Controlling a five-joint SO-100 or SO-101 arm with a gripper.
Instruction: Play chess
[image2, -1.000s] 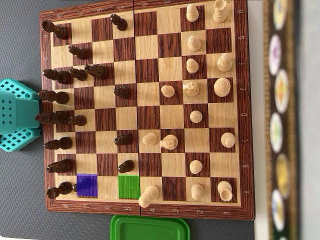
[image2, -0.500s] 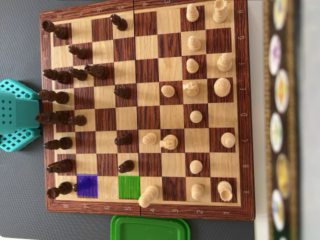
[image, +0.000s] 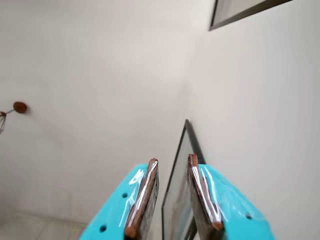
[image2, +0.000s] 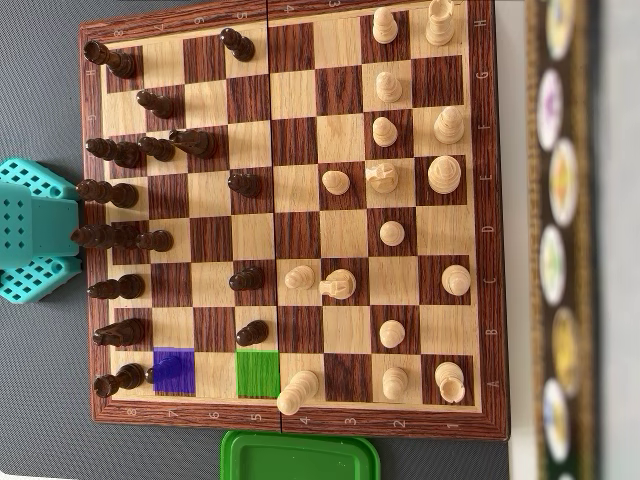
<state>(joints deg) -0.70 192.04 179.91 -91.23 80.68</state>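
Note:
In the overhead view the wooden chessboard (image2: 294, 140) fills the frame. Dark pieces (image2: 125, 154) crowd its left side and light pieces (image2: 444, 174) stand on its right. A dark pawn (image2: 170, 371) stands on a purple-marked square near the bottom left. Two squares to its right is a green-marked square (image2: 257, 372) with no piece on it. Only the arm's teal body (image2: 35, 230) shows, off the board's left edge. In the wrist view my gripper (image: 173, 160) points up at a pale wall. Its jaws stand slightly apart with nothing between them.
A green tray (image2: 300, 458) lies just below the board's bottom edge. A strip with coloured round discs (image2: 560, 240) runs along the far right. A dark picture frame (image: 186, 165) on the wall shows through the gap between the jaws.

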